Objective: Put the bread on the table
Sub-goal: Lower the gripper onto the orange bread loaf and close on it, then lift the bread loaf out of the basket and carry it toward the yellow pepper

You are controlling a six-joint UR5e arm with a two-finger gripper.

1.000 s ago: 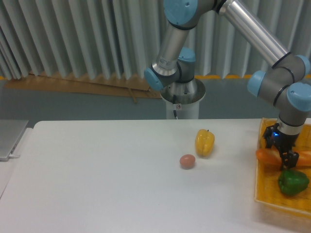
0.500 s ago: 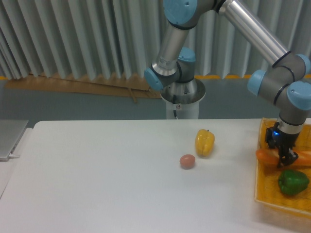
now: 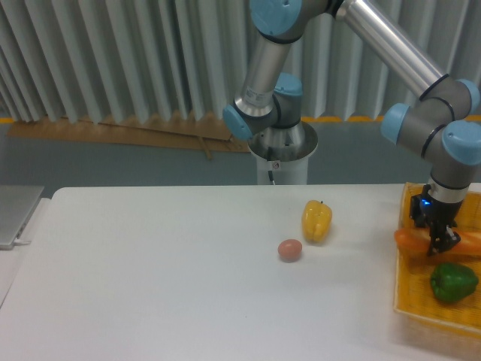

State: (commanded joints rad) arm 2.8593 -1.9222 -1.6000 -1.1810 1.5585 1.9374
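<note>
Camera view: the gripper [image 3: 440,242] is closed on the bread [image 3: 412,242], which lies across the yellow wicker basket [image 3: 421,307] at the table's [image 3: 150,286] three o'clock edge, its left tip jutting past the rim. A green pepper [image 3: 453,281] sits in the basket at the bread's five o'clock. Well apart near mid-table stands a yellow bell pepper [image 3: 316,220], with a pinkish-brown ball [image 3: 290,250] just beside it at its seven o'clock.

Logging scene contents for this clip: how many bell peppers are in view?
2. A yellow bell pepper stands on the white table beside the small pinkish-brown ball; a green bell pepper lies in the yellow basket. The basket runs off frame, so more may be hidden.
</note>
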